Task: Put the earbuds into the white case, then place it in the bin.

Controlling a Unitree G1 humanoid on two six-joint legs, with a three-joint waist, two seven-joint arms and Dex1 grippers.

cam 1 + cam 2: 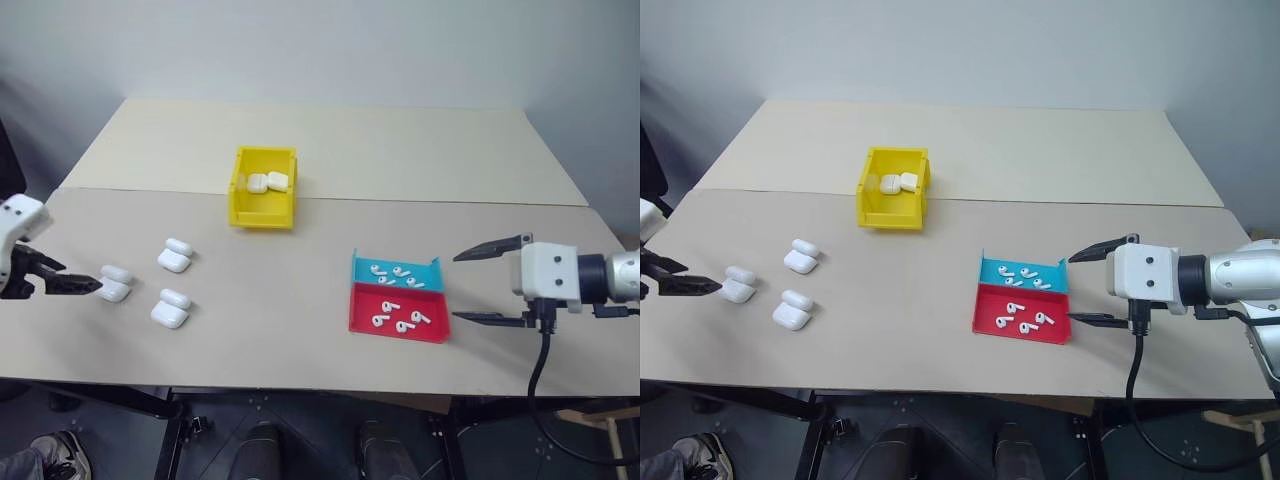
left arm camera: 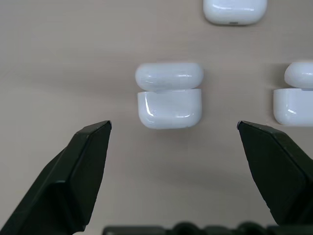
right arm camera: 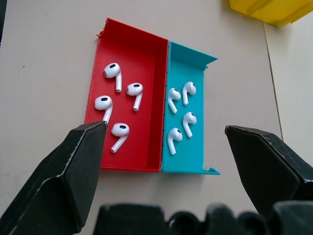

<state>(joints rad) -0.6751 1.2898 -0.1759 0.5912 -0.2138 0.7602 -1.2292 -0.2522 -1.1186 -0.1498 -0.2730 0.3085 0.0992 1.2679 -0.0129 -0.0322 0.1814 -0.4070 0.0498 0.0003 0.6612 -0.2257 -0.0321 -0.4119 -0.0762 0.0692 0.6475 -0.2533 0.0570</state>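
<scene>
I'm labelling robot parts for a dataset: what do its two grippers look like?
Right gripper: two black tapered, pointed fingers on a boxy white housing with dark screw holes, a silver-and-black wrist behind, and a black cable hanging below. Left gripper: matching black fingers on a white housing.

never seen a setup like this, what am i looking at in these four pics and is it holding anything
This is a two-armed humanoid robot at a table. Two pictures come from cameras in its head, looking down. The other two come from cameras on its wrists, looking along the black fingers.

The left end effector is open beside three open white cases; its wrist view has one case between the fingers. The right end effector is open next to a red tray and a blue tray, each holding four earbuds. Further back, a yellow bin already holds two cases. Nothing is held.
</scene>
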